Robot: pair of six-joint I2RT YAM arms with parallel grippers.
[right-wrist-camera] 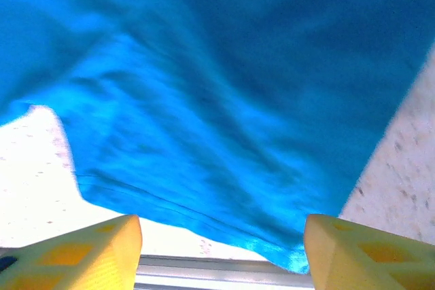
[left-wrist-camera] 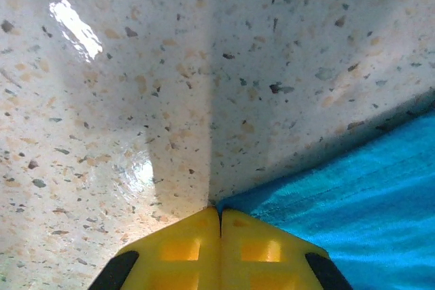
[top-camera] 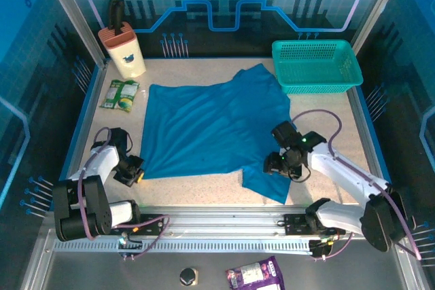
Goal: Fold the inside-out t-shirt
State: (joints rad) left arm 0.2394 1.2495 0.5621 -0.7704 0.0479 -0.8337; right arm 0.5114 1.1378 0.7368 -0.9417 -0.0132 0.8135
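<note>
Table (top-camera: pixel 183 187): speckled top, both arms at the near edge.

Shirt (top-camera: pixel 211 127) lay flat mid-table, mostly spread, light wrinkles. Roughly as wide as deep, so no clear long axis. Near hem ran left-right between the two grippers. One flap hung out at the near-right, and another corner pointed far-right toward the basket (top-camera: pixel 316 66) without touching it.

Left gripper (top-camera: pixel 134 170) sat low at the shirt's near-left corner. On the left wrist cam the fingers (left-wrist-camera: pixel 177 249) were fully together, and the shirt (left-wrist-camera: pixel 353 215) corner ran straight into the seam at the tips (left-wrist-camera: pixel 219 210). Read: pinched on that corner, though bite depth couldn't be checked. All cloth lay to its right and away from it, with bare table (left-wrist-camera: pixel 204 66) to its left.

Right gripper (top-camera: pixel 275 163) was over the near-right flap with its jaws wide apart, holding nothing. Wrist cam showed shirt (right-wrist-camera: pixel 204 86) spanning the gap between the fingers (right-wrist-camera: pixel 221 225), hem edge just ahead of the tips, table (right-wrist-camera: pixel 408 168) at right.

Judgement: each arm was nearest its own near corner. Left looked set. Right needed to drop and close on the flap edge before any lift. The fold would then go away from the bases, near hem toward the far edge.
</note>
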